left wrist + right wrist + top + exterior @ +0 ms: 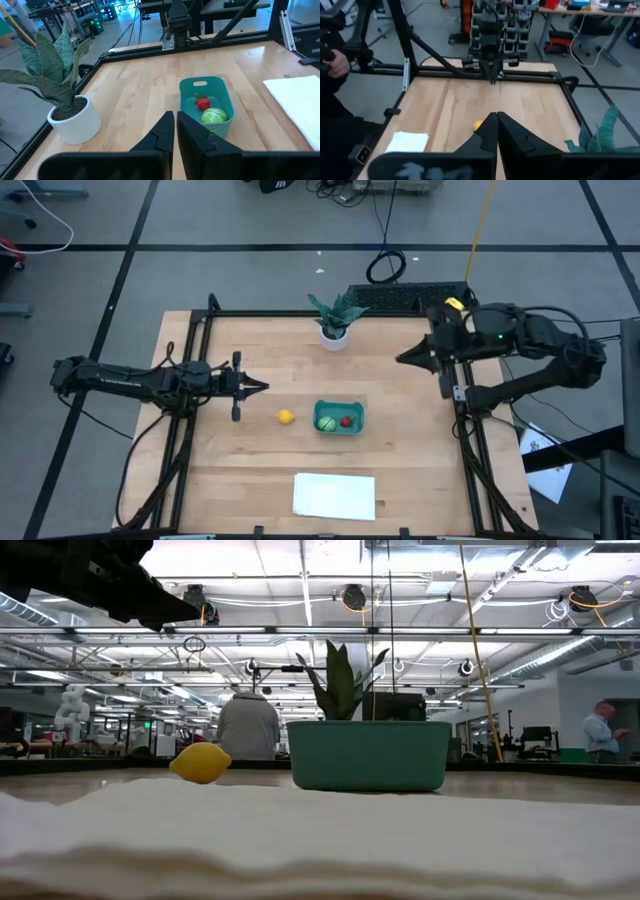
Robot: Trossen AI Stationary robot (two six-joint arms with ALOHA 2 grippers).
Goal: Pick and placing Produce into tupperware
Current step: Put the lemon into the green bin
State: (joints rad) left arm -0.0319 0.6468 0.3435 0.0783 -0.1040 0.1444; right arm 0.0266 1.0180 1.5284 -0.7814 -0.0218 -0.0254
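Nearest the front edge of the wooden table (250, 460) lies a flat white sheet (334, 495), a little right of the middle of that edge; in the low view it fills the whole foreground. Behind it, about the centre of the table, stands the teal tupperware tub (339, 418) with low walls and rounded corners. Inside it lie the green round piece (326, 422) and, just beside it, the smaller red piece (346, 420); the left wrist view shows both on the tub's floor, close together, though whether they touch cannot be told. The yellow lemon-like piece (285, 416) rests on the bare wood outside the tub, near its left wall and apart from it; the low view shows it sitting on the surface just left of the tub. Somewhat farther back than the lemon, over the left side of the table, the left gripper (262, 388) hangs with its tip pointing toward the centre, its two dark fingers pressed almost together and nothing between them. Over the right side, farther back, the right gripper (401, 359) moves with its fingers fully closed and empty, its tip pointing toward the left. Near the middle of the far edge stands a leafy plant in a white pot (335, 332). Beyond the table, in the low view, a person in grey (248, 726) has their back to the camera, and another person (604, 732) stands at the far right of the room.
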